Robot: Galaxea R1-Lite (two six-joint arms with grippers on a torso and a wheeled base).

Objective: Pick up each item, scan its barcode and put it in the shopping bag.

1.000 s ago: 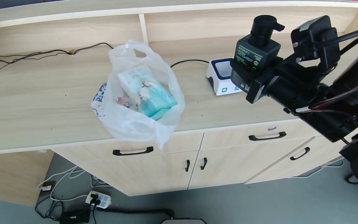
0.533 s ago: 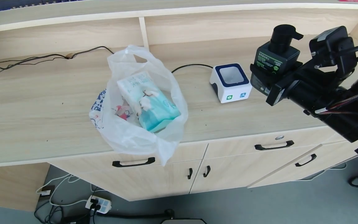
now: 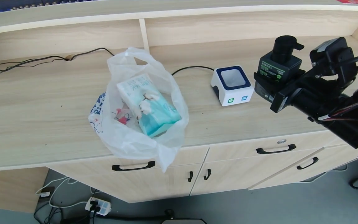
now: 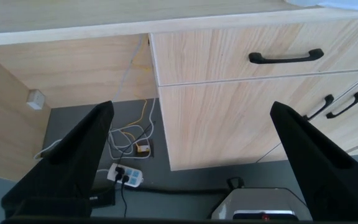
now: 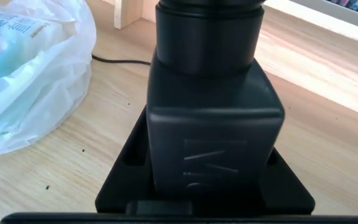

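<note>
My right gripper [image 3: 270,85] is shut on a black pump bottle [image 3: 279,67], held upright above the counter just right of the white-and-blue barcode scanner [image 3: 232,85]. In the right wrist view the black bottle [image 5: 211,124] stands between the fingers. A white plastic shopping bag [image 3: 138,105] sits open on the counter's front edge, with a teal tissue pack [image 3: 149,104] inside; the bag [image 5: 30,74] also shows in the right wrist view. My left gripper [image 4: 191,162] hangs open in front of the counter, facing the drawers.
The wooden counter [image 3: 42,102] has a raised shelf behind it with a divider [image 3: 144,31]. Black cables [image 3: 42,57] run along the back left. Drawers and cabinet doors [image 3: 275,151] line the front. A power strip [image 3: 98,205] lies on the floor.
The camera has shifted. Against the counter, my right gripper has carried the black bottle slightly to the right, still beside the scanner.
</note>
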